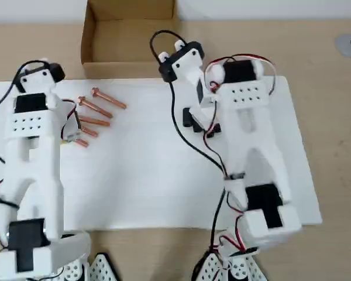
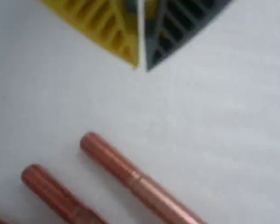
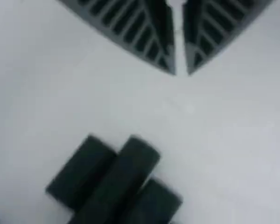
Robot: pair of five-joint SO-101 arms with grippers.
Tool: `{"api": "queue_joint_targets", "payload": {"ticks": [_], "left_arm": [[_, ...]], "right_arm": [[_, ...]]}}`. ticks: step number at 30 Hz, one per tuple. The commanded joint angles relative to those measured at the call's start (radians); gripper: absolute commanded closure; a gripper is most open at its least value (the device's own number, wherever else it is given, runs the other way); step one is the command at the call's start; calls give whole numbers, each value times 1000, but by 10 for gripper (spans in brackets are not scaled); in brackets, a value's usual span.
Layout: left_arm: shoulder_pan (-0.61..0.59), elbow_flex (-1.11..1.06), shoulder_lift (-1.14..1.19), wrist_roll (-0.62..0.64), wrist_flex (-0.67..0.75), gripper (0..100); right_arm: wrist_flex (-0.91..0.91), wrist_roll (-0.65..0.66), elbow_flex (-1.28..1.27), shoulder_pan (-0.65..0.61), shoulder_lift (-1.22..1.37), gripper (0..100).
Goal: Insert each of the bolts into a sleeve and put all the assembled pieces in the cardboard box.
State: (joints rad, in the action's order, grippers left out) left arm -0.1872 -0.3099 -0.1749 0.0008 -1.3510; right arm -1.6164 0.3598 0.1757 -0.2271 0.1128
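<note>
2 white arms, left arm (image 1: pixel 32 158) and right arm (image 1: pixel 254 134), over white sheet (image 1: pixel 140 181). Cardboard box (image 1: pixel 89 41) open, beyond sheet's far edge. Left gripper (image 2: pixel 141 66): jaws together, holding nothing; copper bolts (image 1: pixel 95 117) lie on sheet near tips, not touching. Right gripper (image 3: pixel 179 72): jaws together, holding nothing; 3 black sleeves (image 3: pixel 116 182) clustered on sheet near tips, not touching. Sleeves well apart from bolts.
</note>
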Motion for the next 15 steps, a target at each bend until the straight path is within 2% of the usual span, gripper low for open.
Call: {"api": "queue_joint_targets", "payload": {"ticks": [1, 4, 7, 11, 15], "left_arm": [[-2, 6, 4, -41, 86, 989], [8, 5, 4, -12, 114, 989], [29, -2, 5, 37, 115, 947], [91, -29, 5, 48, 133, 855], [133, -63, 7, 163, 135, 832]], "right_arm": [[103, -106, -8, 5, 10, 935], [190, -322, -35, 41, 10, 934], [210, -448, -77, 48, 10, 933], [221, -476, -145, 51, 10, 933], [227, -489, -183, 53, 12, 932]]}}
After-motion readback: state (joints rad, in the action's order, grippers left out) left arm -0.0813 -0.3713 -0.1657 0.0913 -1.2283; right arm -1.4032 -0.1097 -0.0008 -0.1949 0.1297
